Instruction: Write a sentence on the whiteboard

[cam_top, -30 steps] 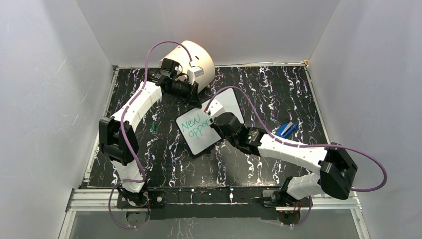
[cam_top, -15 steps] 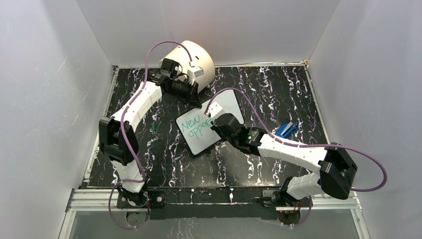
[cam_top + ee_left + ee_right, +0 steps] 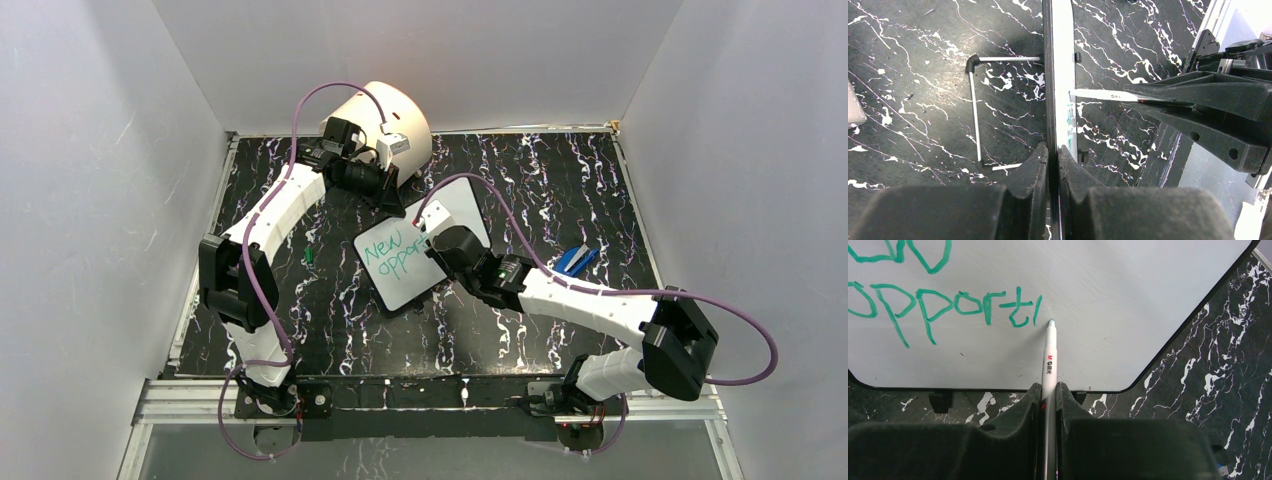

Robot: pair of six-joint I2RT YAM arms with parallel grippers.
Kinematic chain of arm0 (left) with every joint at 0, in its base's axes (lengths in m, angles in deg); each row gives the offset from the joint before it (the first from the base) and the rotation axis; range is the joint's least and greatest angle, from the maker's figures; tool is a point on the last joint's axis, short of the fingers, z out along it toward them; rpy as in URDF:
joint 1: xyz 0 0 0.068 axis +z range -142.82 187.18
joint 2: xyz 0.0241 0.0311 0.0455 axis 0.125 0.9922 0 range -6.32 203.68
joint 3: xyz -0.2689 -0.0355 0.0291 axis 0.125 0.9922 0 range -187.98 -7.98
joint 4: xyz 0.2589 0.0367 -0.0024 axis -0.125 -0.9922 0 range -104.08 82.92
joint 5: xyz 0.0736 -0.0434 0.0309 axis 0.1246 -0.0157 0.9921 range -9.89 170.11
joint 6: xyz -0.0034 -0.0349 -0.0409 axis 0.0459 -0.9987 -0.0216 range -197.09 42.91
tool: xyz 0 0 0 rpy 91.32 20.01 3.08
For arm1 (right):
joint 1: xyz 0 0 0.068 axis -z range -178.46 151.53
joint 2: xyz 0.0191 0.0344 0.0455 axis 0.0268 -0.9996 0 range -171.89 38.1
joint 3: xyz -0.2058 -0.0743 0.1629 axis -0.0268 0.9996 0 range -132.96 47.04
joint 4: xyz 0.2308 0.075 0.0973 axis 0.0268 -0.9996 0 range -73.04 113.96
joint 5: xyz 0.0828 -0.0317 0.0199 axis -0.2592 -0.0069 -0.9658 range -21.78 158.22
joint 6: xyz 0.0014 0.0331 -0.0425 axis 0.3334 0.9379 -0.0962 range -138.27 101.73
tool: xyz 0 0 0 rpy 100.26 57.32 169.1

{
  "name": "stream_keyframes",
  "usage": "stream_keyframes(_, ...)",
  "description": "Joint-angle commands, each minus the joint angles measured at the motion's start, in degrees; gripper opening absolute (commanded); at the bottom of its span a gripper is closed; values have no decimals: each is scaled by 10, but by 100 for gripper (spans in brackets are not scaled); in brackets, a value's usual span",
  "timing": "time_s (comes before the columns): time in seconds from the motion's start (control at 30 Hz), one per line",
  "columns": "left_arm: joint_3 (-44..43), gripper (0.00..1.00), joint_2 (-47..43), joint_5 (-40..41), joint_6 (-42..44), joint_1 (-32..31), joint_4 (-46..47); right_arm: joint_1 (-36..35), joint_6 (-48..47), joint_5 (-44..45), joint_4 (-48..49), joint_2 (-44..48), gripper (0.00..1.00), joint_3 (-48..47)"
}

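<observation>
Right gripper [image 3: 1048,390] clamped narrow on one slim white plastic marker pen [image 3: 1049,357], both black fingers pressed against its barrel. Pale tip of that pen at the surface of one small flat white whiteboard [image 3: 1128,295] with rounded corners and a thin black rim, just right of the last green stroke. Green handwritten sentence [image 3: 943,307] in two slanted lines: "New" above, "opport" plus one short stroke below.

Left gripper [image 3: 1053,152] pinched shut on an edge of the same board, seen edge-on from that wrist, one finger on each face. One thin bent metal wire stand [image 3: 973,112] at the board's back, on the side away from the pen.

Board slanted near the middle of one black, white-veined marble-pattern table [image 3: 570,180], between the two arms. One big cream cylinder [image 3: 385,108] at the table's far edge, just behind the left wrist. One small blue object [image 3: 576,260] right of the board, well apart, too small to name. One tiny green item [image 3: 310,256] left of the board, also apart.
</observation>
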State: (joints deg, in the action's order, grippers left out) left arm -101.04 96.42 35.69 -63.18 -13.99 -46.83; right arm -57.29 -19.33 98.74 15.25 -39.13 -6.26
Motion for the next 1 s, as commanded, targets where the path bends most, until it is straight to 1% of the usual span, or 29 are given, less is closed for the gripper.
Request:
stream_keyframes(0.0, 13, 0, -1, 3, 16, -5, -50, 5, -1, 16, 44, 1, 0, -23)
stream_keyframes(0.27, 12, 0, 1, 3, 16, -5, -50, 6, -9, 11, 49, 4, 0, -33)
stream_keyframes(0.77, 10, 0, 2, 7, 14, -5, -50, 6, 6, -32, -13, 13, 0, -28)
stream_keyframes(0.97, 10, 0, 1, 8, 14, -5, -51, 6, 19, -40, -6, 10, 0, -25)
